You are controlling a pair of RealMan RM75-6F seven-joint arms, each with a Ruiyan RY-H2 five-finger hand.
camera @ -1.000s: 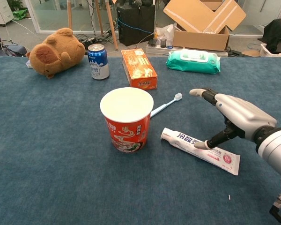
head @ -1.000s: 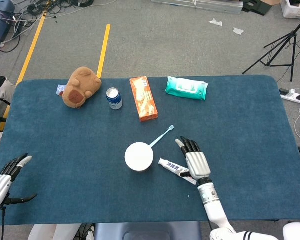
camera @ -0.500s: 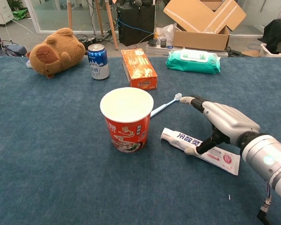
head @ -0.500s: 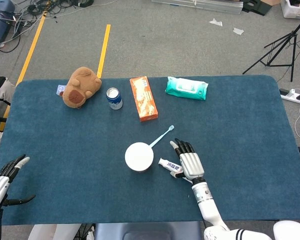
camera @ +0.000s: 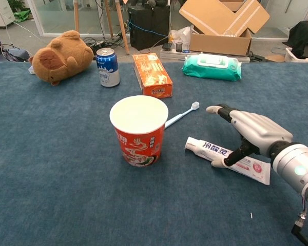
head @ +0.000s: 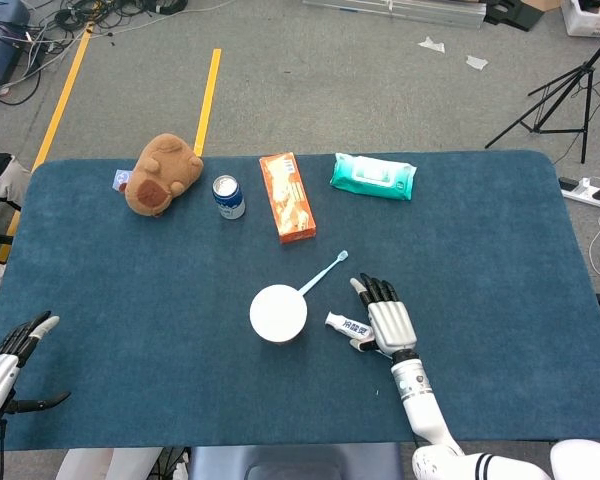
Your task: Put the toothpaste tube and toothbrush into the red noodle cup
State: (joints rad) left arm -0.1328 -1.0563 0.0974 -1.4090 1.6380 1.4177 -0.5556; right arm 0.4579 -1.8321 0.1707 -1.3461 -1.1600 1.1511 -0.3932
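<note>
right hand [camera: 249,134] lies spread over the tube [camera: 227,157] on the desk [camera: 51,169], thumb touching, nothing held. close around mid-tube, lift level, tip cap-down into the cup [camera: 139,130].

Grey carpet floor [head: 310,90], yellow tape lines [head: 207,98], tripod [head: 565,90].

Our right hand [camera: 251,134] lies low over the worktop [camera: 56,169], palm down, fingers [camera: 219,110] stretched forward and apart, thumb angled down toward the surface; forearm runs back to the near edge. Our left hand [head: 5,360] sits at the near left corner, fingers spread, thumb out, holding nothing.
</note>
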